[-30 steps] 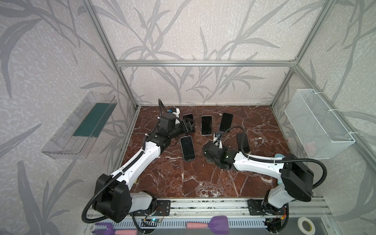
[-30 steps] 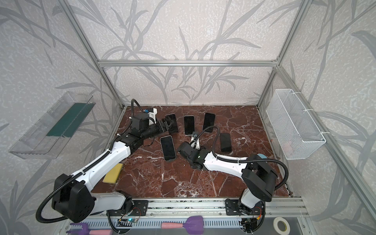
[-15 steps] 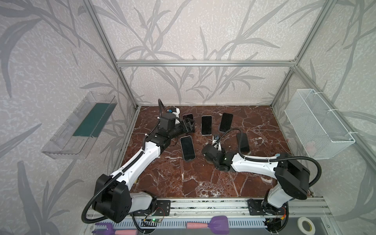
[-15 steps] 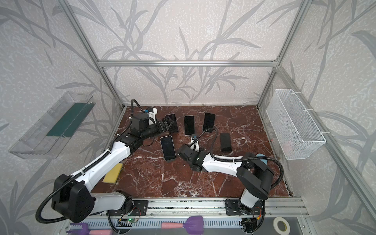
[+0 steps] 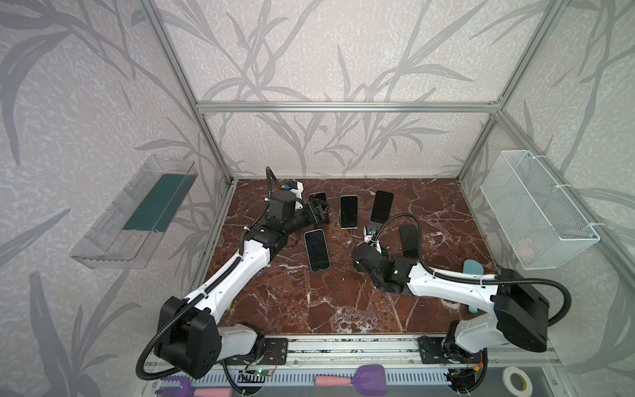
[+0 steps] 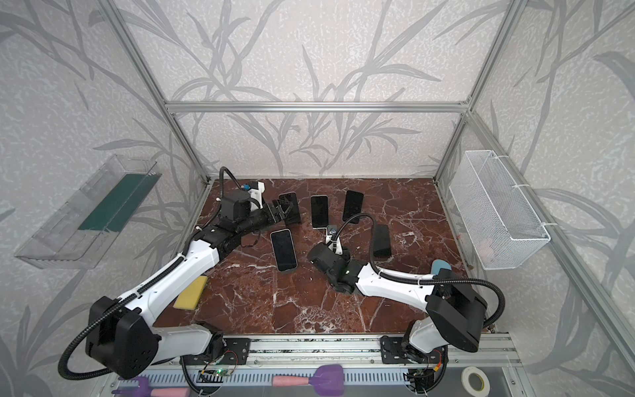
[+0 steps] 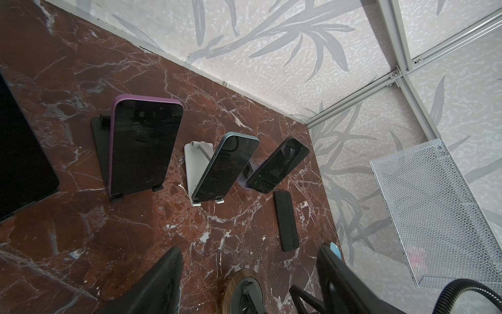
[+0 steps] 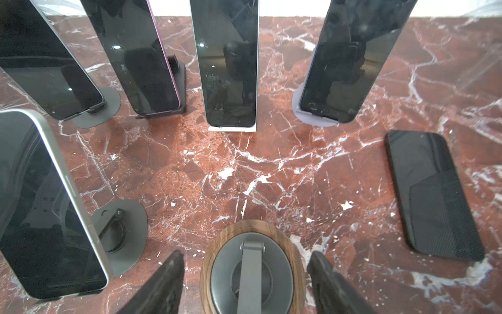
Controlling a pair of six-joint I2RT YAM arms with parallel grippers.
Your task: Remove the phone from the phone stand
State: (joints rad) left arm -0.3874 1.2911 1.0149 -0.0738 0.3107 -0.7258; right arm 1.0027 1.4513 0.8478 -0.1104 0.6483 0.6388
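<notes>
Right wrist view, right gripper (image 8: 245, 252): fingers apart, astride the base of the wooden stand (image 8: 251, 274). Marble shows beside each finger, but they grip the stand.
Right wrist view, wooden stand: empty, with a wood rim, grey plate and grey arm.
Right wrist view, flat black phone (image 8: 432, 195): lies flat on the table (image 8: 271, 168), near the wooden stand but apart from it, textured dark surface up.
Right wrist view, phones on stands: silver phone (image 8: 46, 212) is nearest. Beyond it stands a row: black phone (image 8: 40, 54), purple phone (image 8: 135, 54), white-stand phone (image 8: 231, 68), lavender-stand phone (image 8: 350, 54). Each leans back, screen dark, foot in its stand's lip.
Left wrist view, left gripper (image 7: 248, 248): fingers apart, nothing held between them.
Left wrist view, purple phone: glossy slab with a purple rim, propped on a black stand (image 7: 99, 141), two small hooks at its foot.
Top views, left gripper: just beside the back-left phones at the end of the row; contact cannot be told.
Top views, right gripper: low over the table, between the silver phone and the flat black phone; the wooden stand is hidden beneath it.
Step in hand (judgement): one stand looks cleared already and five phones are propped. Which comes next cannot be told, though the left gripper lies closest to the purple phone.
Next move (judgement): the right gripper needs to set down the empty stand. The chosen phone needs a pinch across its long edges, then a lift up and out over the lip, without tipping its stand or the neighbours.
</notes>
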